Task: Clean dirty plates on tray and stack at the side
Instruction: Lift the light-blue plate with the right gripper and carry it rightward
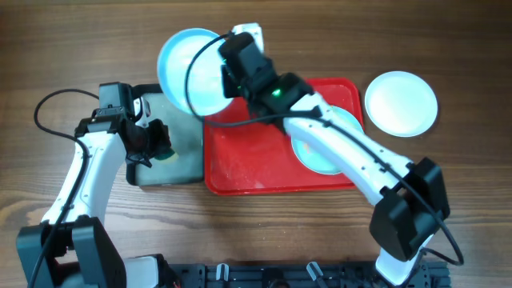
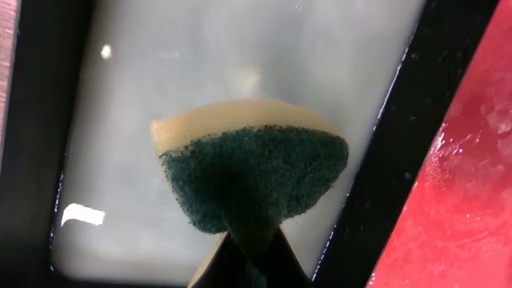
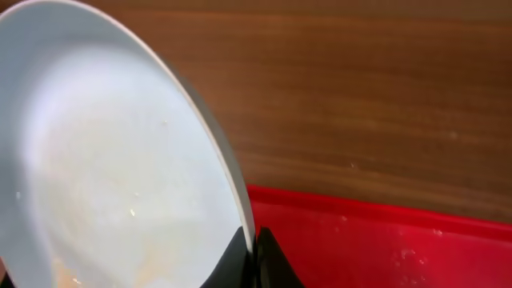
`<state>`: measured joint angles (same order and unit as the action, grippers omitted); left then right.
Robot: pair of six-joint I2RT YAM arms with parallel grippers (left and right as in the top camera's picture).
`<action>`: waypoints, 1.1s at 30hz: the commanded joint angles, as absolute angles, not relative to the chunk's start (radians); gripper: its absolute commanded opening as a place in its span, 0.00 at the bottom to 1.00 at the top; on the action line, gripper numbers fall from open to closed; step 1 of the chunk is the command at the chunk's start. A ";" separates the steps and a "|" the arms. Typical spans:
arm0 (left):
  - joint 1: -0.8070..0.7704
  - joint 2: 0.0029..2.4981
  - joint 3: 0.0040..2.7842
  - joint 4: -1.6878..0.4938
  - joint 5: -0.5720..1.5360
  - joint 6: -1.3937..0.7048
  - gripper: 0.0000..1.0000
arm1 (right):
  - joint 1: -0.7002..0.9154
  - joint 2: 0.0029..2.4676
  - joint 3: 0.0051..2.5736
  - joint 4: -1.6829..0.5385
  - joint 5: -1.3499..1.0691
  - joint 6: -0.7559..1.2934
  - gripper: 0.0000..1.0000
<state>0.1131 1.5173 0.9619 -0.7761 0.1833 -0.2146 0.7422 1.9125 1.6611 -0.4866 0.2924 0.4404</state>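
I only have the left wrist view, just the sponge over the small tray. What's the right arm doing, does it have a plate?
Observer: Yes. The right gripper is shut on the rim of a pale blue plate, held up by the red tray's far left corner.
Operator: Any plate lying on the red tray?
Observer: One, a second blue plate, lying flat and partly hidden under the right arm.
Operator: And off to the side?
Observer: A white plate sits alone on the table, right of the red tray, with nothing stacked on it.
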 commanded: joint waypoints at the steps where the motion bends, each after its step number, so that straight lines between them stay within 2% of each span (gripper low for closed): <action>1: 0.113 1.505 0.952 -0.769 0.189 -0.217 0.04 | 0.782 1.953 1.674 -0.429 0.398 0.387 0.04; 6: 0.113 1.505 0.952 -0.769 0.201 -0.217 0.04 | 0.828 2.006 1.674 -0.375 0.506 0.270 0.04; 14: 0.113 1.505 0.952 -0.769 0.200 -0.217 0.04 | 0.862 2.033 1.674 -0.199 0.607 -0.041 0.04; 18: 0.113 1.505 0.952 -0.769 0.201 -0.217 0.04 | 0.919 2.033 1.674 -0.035 0.706 -0.336 0.04; 24: 0.113 1.505 0.952 -0.770 0.200 -0.217 0.04 | 0.957 2.033 1.674 0.254 0.727 -0.788 0.04; 28: 0.113 1.505 0.952 -0.770 0.200 -0.217 0.04 | 0.957 2.033 1.674 0.336 0.727 -1.028 0.04; 33: 0.113 1.505 0.952 -0.769 0.200 -0.217 0.04 | 0.957 2.033 1.674 0.355 0.726 -1.012 0.04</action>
<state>0.1131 1.5173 0.9581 -0.7727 0.1875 -0.2146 0.9588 2.0274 1.6588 0.3454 0.7086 -0.9939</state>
